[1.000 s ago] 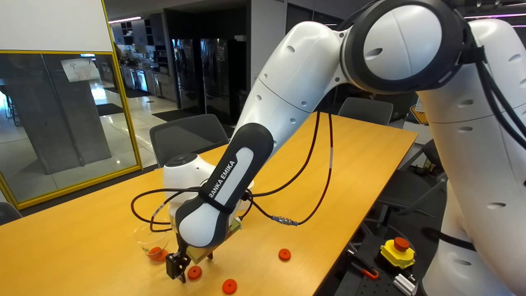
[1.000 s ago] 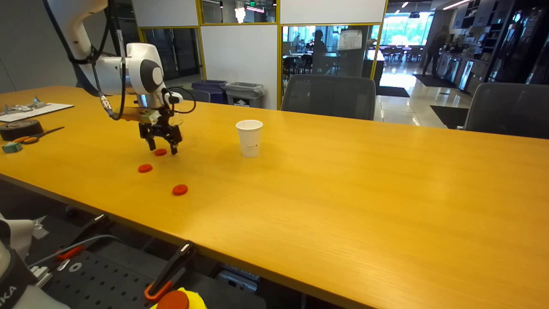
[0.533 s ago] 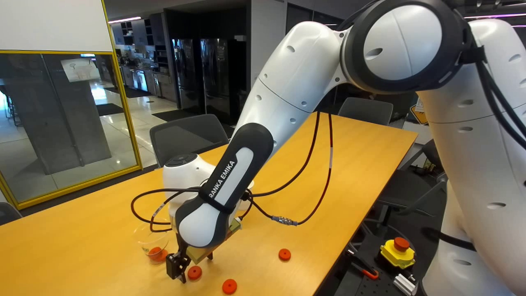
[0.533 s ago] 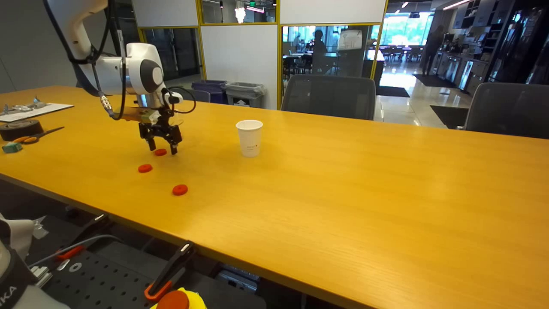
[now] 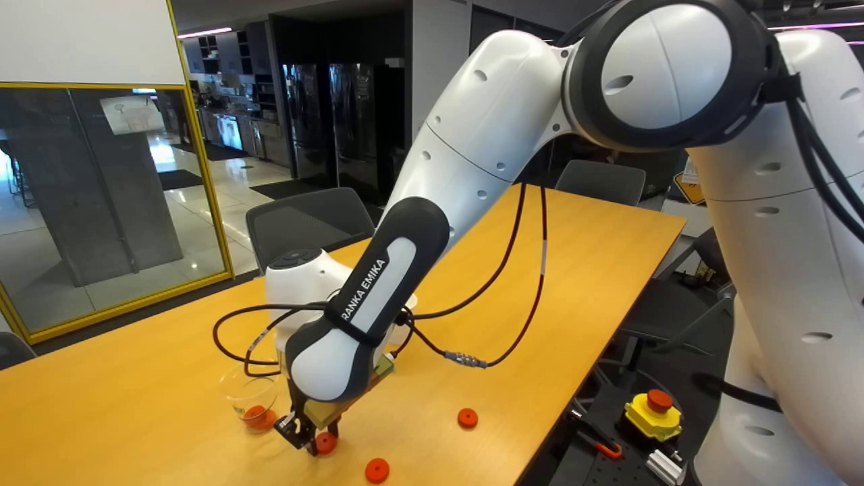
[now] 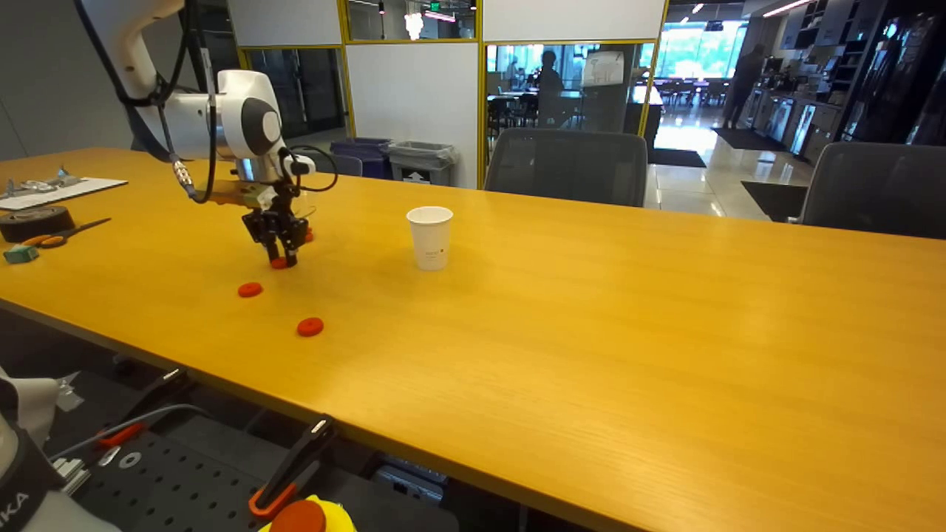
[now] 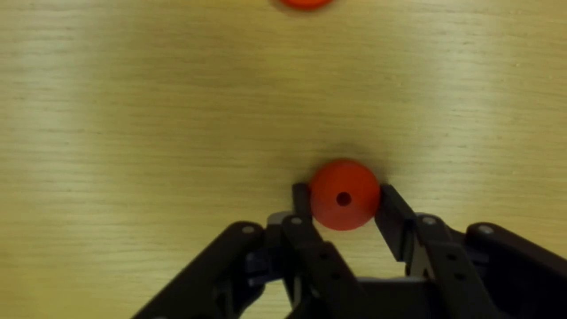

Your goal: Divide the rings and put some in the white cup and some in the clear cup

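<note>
Grips a red ring (image 7: pixel 344 195) in the gripper (image 6: pixel 283 259), pressing the fingers (image 7: pixel 396 219) against opposite sides of its rim. Shows the flat face, with a small hole in the middle, to the wrist view. Hangs low at the table (image 6: pixel 628 355) (cannot tell if touching it with the ring or just clear). Has a second ring (image 5: pixel 377 470) flat on the table near the gripper and a third ring (image 5: pixel 467 418) farther off, both loose, in both exterior views. Shows a sliver of a loose ring (image 7: pixel 307 3), too, at the top edge of the wrist view.

Has the clear cup (image 5: pixel 237 395) near the gripper in an exterior view, with red pieces (image 5: pixel 258 415) at the bottom (too blurred through the wall to count). Has the white cup (image 6: pixel 430 240) upright in an exterior view, well apart from the gripper; cannot see down into it. Shows tape (image 6: pixel 35 223), scissors (image 6: pixel 70 233) and a green block (image 6: pixel 21 254) close together at the far left there, and, beside the table in an exterior view, a red button (image 5: pixel 659 401) on a yellow base (image 5: pixel 651 424).
</note>
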You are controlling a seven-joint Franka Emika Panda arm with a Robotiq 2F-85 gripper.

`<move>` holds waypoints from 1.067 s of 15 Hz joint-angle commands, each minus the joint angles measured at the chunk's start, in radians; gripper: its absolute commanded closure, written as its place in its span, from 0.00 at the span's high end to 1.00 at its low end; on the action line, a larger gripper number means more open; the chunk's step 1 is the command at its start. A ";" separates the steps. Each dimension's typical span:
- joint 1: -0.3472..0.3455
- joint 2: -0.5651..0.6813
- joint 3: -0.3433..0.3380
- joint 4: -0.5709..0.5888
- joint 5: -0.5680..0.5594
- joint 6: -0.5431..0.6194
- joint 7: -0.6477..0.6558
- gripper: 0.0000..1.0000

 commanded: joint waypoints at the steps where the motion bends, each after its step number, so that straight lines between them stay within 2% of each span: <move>1: 0.012 -0.019 -0.009 0.021 0.029 -0.060 -0.025 0.16; 10: 0.017 -0.164 -0.063 0.115 -0.050 -0.199 0.025 0.16; 16: 0.015 -0.178 -0.028 0.195 -0.079 -0.253 0.016 0.16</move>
